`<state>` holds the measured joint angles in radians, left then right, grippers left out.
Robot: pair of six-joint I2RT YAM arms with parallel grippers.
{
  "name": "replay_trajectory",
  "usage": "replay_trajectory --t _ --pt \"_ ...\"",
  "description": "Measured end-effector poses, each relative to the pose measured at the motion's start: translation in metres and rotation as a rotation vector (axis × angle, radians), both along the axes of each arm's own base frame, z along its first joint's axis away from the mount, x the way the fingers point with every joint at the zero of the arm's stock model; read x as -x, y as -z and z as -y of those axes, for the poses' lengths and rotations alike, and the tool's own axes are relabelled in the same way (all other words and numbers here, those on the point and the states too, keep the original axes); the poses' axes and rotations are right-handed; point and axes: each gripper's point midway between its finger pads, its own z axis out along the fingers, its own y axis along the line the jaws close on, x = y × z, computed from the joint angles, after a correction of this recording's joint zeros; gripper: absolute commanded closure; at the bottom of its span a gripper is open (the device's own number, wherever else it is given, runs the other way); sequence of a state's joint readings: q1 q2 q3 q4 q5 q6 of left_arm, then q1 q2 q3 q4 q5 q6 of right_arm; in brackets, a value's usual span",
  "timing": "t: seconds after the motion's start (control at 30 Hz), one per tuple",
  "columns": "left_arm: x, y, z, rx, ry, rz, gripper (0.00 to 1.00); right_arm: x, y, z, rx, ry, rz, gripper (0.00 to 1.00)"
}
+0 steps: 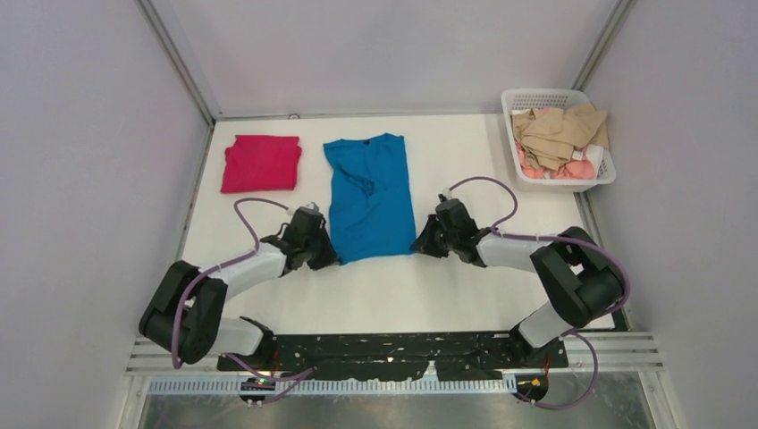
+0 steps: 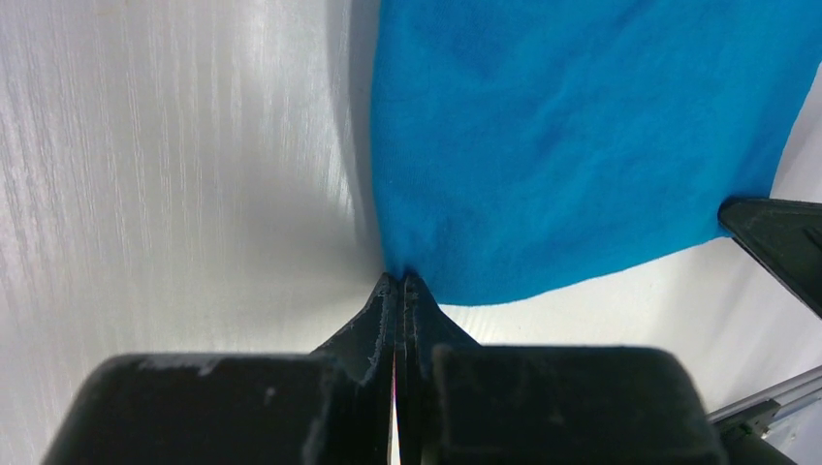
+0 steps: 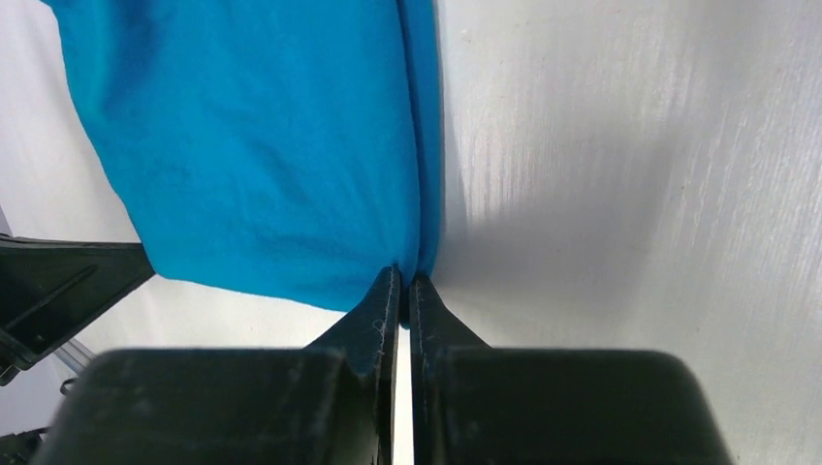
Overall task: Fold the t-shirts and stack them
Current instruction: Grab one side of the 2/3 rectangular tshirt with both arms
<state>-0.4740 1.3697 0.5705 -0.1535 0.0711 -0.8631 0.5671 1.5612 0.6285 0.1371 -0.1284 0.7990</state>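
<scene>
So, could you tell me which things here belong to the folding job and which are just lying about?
Job: blue t-shirt, pinched by left gripper and right gripper; folded red t-shirt.
Lying about: white basket of beige and pink clothes.

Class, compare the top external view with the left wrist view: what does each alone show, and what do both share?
Only the top view: the folded magenta-red t-shirt, the basket of clothes, both whole arms. Only the left wrist view: the left gripper seen close, jaws shut on a near corner of the blue t-shirt. Both: that shirt, the white table, the right gripper.
</scene>
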Motion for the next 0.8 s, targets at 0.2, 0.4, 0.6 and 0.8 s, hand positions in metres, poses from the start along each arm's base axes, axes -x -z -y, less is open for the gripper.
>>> replay_trajectory --t 0.2,0.4,0.6,0.8 --pt "0.022 -0.007 0.0 -0.019 0.073 0.058 1.0 0.025 -0.015 -0.002 -0.016 -0.101 0.008 0.95" --pt "0.071 -0.019 -0.014 -0.002 0.124 0.117 1.0 0.082 -0.035 -0.002 -0.069 -0.25 -0.017 0.95" --pt "0.104 -0.055 -0.018 0.074 0.192 0.251 1.0 0.142 -0.079 -0.01 -0.168 -0.422 0.022 0.95" --pt "0.124 -0.056 -0.02 0.152 0.216 0.269 1.0 0.164 -0.09 -0.002 -0.229 -0.423 0.04 0.95"
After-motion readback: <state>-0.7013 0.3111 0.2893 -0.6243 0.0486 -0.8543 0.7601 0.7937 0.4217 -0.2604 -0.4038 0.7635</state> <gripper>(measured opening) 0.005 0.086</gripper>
